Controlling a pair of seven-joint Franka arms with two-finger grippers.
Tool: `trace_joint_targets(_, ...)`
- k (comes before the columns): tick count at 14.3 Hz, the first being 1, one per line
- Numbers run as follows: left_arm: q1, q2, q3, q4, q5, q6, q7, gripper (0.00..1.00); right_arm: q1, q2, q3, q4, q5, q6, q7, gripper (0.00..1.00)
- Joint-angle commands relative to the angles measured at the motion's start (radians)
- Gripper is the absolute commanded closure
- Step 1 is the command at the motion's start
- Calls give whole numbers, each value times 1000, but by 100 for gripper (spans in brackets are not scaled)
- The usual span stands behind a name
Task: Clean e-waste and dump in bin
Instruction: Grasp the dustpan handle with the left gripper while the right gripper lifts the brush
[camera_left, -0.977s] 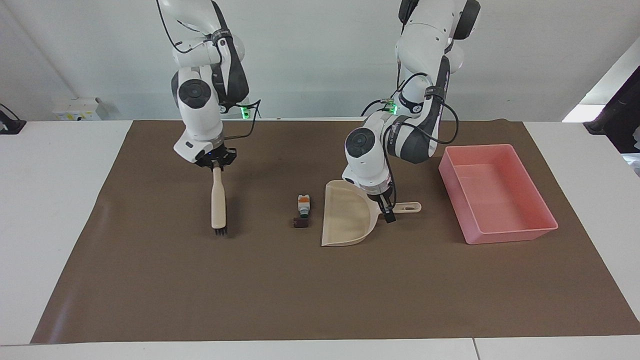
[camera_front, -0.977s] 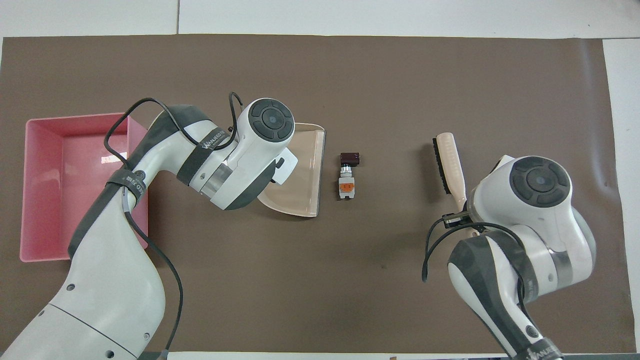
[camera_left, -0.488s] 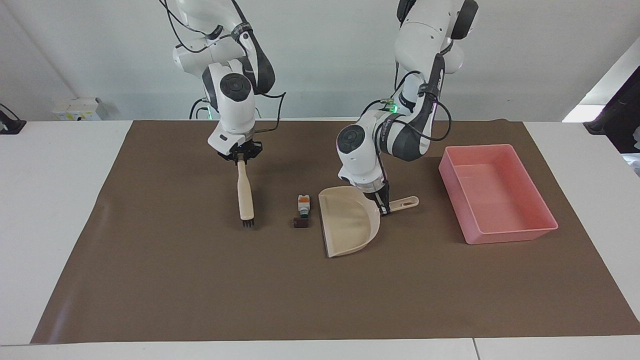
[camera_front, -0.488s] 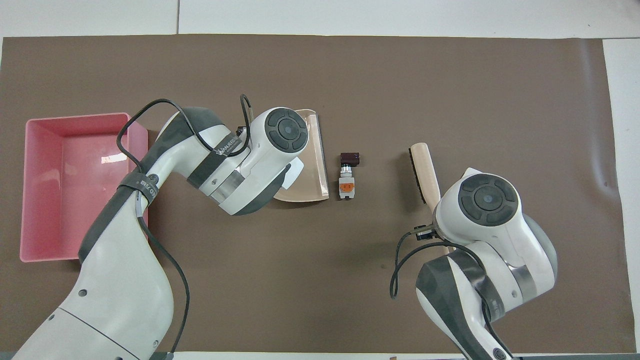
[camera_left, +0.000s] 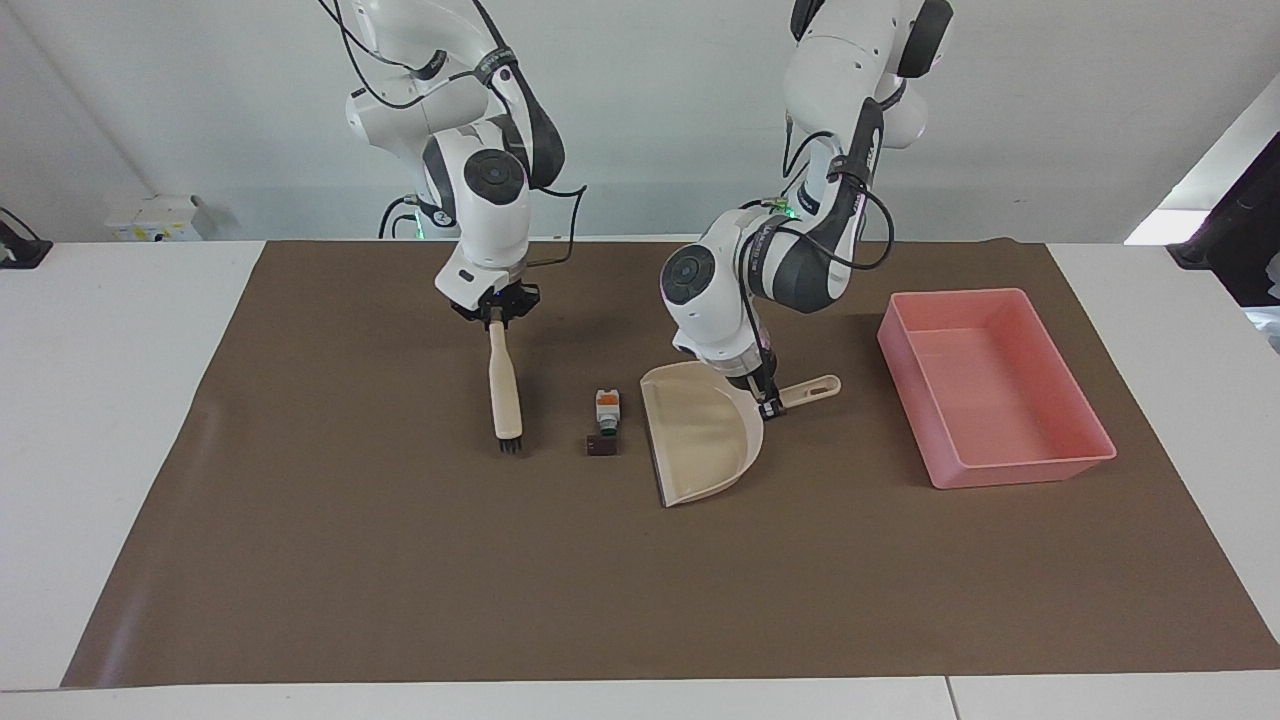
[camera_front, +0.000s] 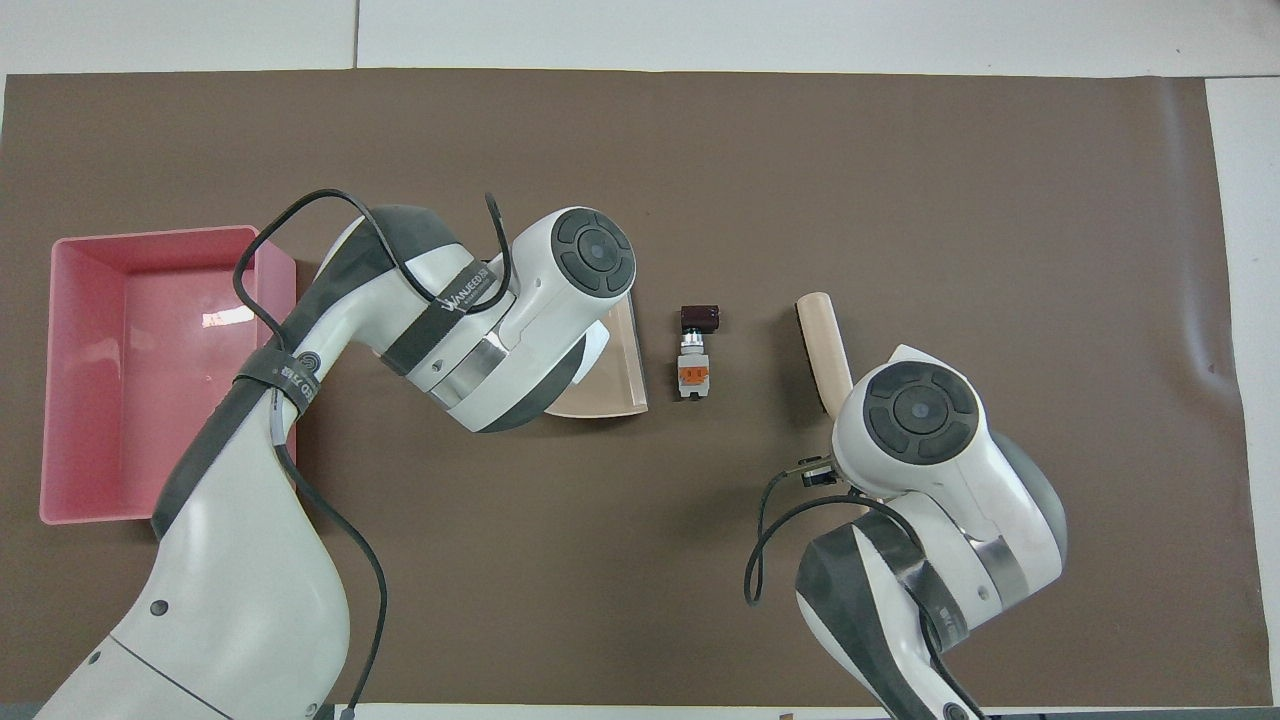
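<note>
The e-waste lies mid-mat: a white block with orange and green bits (camera_left: 607, 406) (camera_front: 693, 370) and, farther from the robots, a dark brown block (camera_left: 600, 446) (camera_front: 700, 318). My right gripper (camera_left: 495, 315) is shut on the handle of the beige brush (camera_left: 504, 385) (camera_front: 819, 343), whose black bristles (camera_left: 510, 446) hang just above the mat beside the parts, toward the right arm's end. My left gripper (camera_left: 768, 402) is shut on the handle (camera_left: 812, 388) of the beige dustpan (camera_left: 700, 432) (camera_front: 612, 372), whose open edge faces the parts. The pink bin (camera_left: 990, 385) (camera_front: 150, 370) stands toward the left arm's end.
A brown mat (camera_left: 640, 590) covers the white table (camera_left: 110, 400). In the overhead view both arms hide their own grippers and much of the dustpan.
My right gripper has carried the brush toward the parts. My left gripper has turned and shifted the dustpan. The parts and bin have not moved.
</note>
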Motion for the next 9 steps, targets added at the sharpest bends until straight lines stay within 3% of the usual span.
trace_joint_targets(1, -60, -7, 15, 22, 42, -69, 41, 100, 0, 43, 4, 42, -21, 25, 17, 100)
trace_joint_targets(3, -96, 10, 15, 28, 78, -101, 52, 100, -2, 97, 35, 91, -20, 30, 17, 100)
trace_joint_targets(9, -128, 45, 15, 46, 119, -115, 62, 100, -2, 157, 72, 109, 3, 68, 17, 100)
